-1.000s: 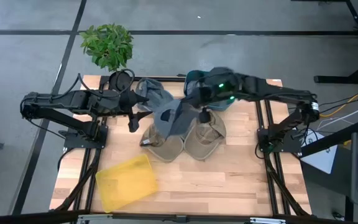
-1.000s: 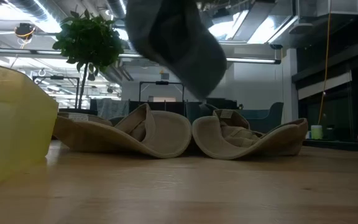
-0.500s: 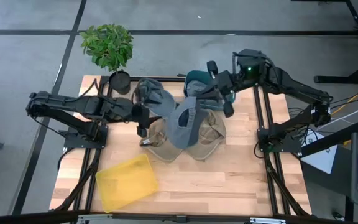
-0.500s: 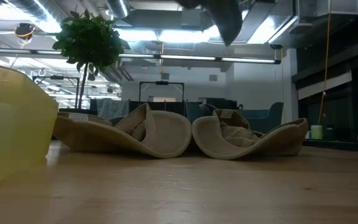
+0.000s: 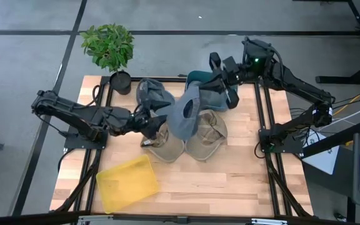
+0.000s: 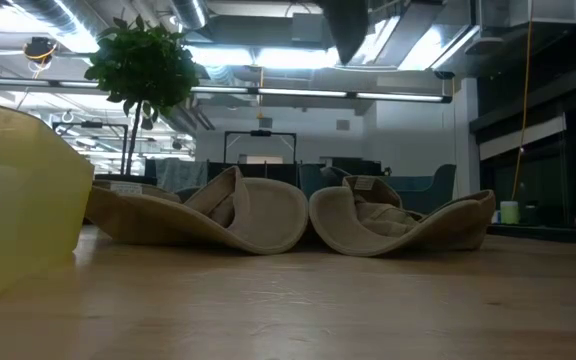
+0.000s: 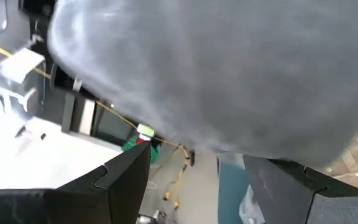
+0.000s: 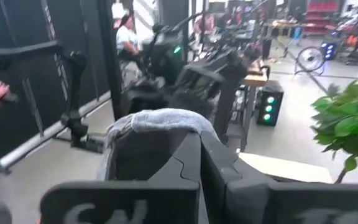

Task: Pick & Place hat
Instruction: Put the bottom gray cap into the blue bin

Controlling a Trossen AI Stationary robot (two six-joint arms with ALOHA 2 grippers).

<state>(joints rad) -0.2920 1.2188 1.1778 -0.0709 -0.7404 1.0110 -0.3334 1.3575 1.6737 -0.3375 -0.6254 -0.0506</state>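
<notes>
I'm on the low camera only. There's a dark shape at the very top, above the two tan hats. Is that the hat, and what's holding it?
Observer: Yes, it's the grey hat, hanging from the right gripper above the tan hats.
Operator: Is that grip closed?
Observer: The right wrist view shows its fingers shut on the hat's edge.
Operator: Where's the left arm?
Observer: The left gripper is open, close beside the hanging hat.
</notes>
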